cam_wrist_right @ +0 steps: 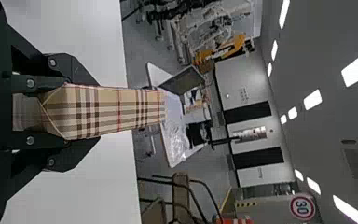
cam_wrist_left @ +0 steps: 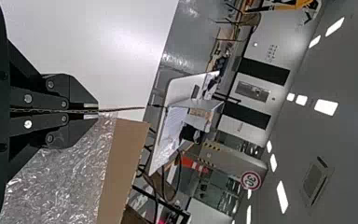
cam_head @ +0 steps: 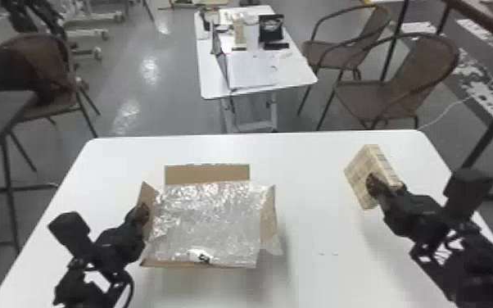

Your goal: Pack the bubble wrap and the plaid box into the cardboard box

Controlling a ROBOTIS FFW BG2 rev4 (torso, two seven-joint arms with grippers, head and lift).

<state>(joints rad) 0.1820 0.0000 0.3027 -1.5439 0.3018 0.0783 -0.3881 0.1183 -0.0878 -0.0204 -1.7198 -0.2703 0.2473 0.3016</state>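
The black left gripper (cam_head: pixel 142 211) has its two flat fingers (cam_wrist_left: pixel 77 92) closed on a thin brown cardboard flap (cam_wrist_left: pixel 126 109), seen edge-on and sticking out past the fingertips. Just beside them lies crinkled, clear bubble wrap (cam_wrist_left: pixel 70 172) — its edge against a second, broad brown cardboard flap (cam_wrist_left: pixel 123 154). On the other side of the gripped flap stretches a smooth white tabletop (cam_wrist_left: pixel 93 42). Farther off are another white table (cam_wrist_left: pixel 182 86) with papers on it and a round, red-rimmed sign (cam_wrist_left: pixel 251 180) — bright rectangular ceiling lights (cam_wrist_left: pixel 326 107) shine overhead
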